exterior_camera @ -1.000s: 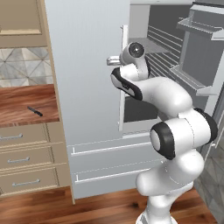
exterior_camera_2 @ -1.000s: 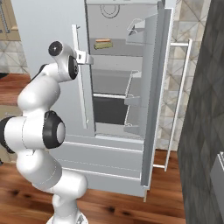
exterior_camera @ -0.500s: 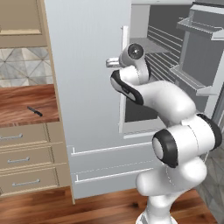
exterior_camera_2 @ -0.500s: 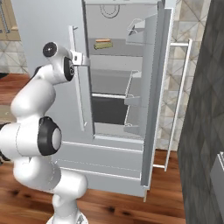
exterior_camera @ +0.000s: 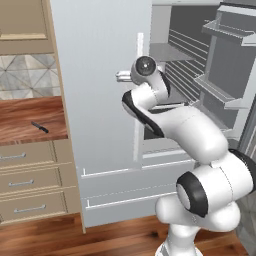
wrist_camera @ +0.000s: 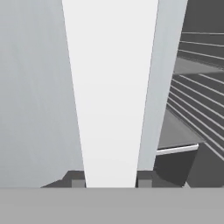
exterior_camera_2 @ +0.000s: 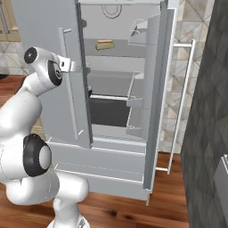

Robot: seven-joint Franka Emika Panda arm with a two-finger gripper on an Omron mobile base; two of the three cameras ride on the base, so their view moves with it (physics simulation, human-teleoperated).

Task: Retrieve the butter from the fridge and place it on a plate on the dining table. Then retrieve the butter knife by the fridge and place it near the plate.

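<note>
The pale grey fridge stands with both upper doors swung open. My gripper is shut on the left door's long white vertical handle, which runs between the two dark fingertips. The same gripper meets the handle at about its upper third. On an upper shelf inside lies the butter, a small olive-yellow stick. The butter knife rests on the wood counter left of the fridge. The plate and the dining table are out of view.
The right fridge door hangs open with its door bins facing in. Two fridge drawers sit below. Beige drawers are under the counter at left. A dark stone wall stands close on the right.
My gripper has moved a little to the left with the handle in it, and the left door has swung slightly wider.
</note>
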